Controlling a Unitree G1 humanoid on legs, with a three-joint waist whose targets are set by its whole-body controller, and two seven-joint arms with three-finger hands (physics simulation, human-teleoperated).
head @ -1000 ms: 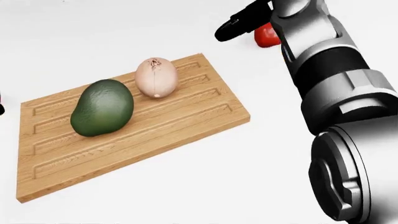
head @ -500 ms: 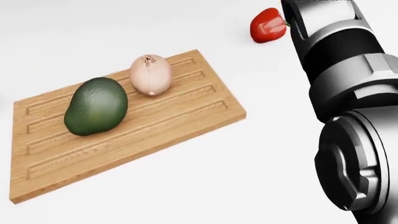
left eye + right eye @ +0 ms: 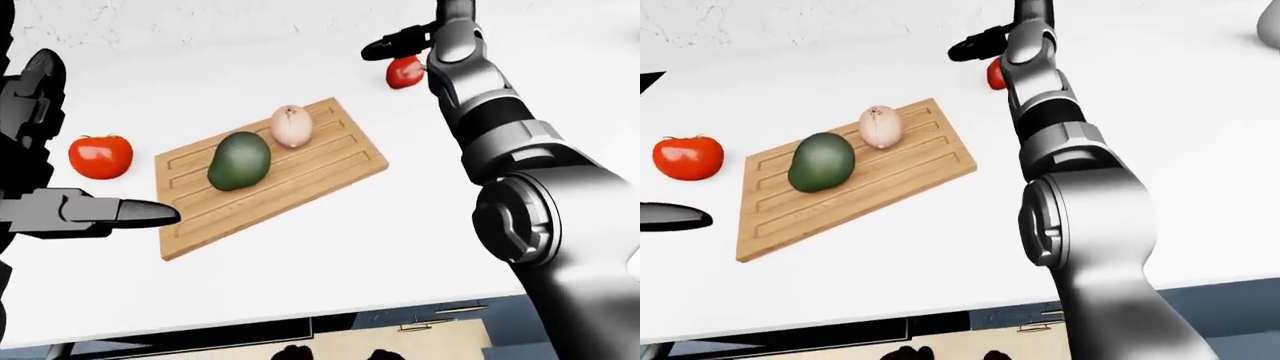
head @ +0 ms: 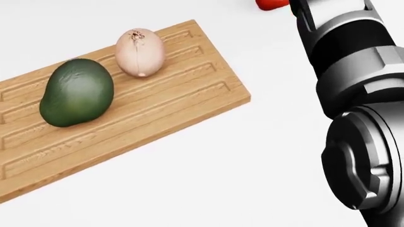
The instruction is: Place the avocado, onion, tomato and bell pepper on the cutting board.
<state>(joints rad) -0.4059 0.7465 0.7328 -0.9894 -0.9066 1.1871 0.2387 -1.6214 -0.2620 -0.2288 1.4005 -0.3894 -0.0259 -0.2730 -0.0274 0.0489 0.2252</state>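
Board: cutting board (image 3: 300, 169) sits mid-table, angled, grooved face up.
Avocado: avocado (image 3: 239, 160) lies on the board, left of centre. Done.
Onion: onion (image 3: 291, 125) on the board too, just beside the avocado at the far edge. Done.
Tomato: tomato (image 3: 100, 157) on the bare table (image 3: 420, 225), left of the board and apart from it. Not placed.
Pepper: bell pepper (image 3: 404, 72) on the table far right, well apart from the board. Not placed.
Right hand: right hand (image 3: 400, 43) is stretched out to the far right, right at the pepper. One dark finger points left above it. The arm hides the rest, so I cannot tell how wide the fingers stand or whether they hold anything. Pepper looks like it rests on the table.
Left hand: left hand (image 3: 70, 214) hangs near the left edge, nearer than the tomato. Fingers spread, one pointing at the board, nothing in them.
Progress: two of four on the board, roughly halfway by my read.
Remaining: pepper looks like the current target; tomato after that, closer to the left hand.
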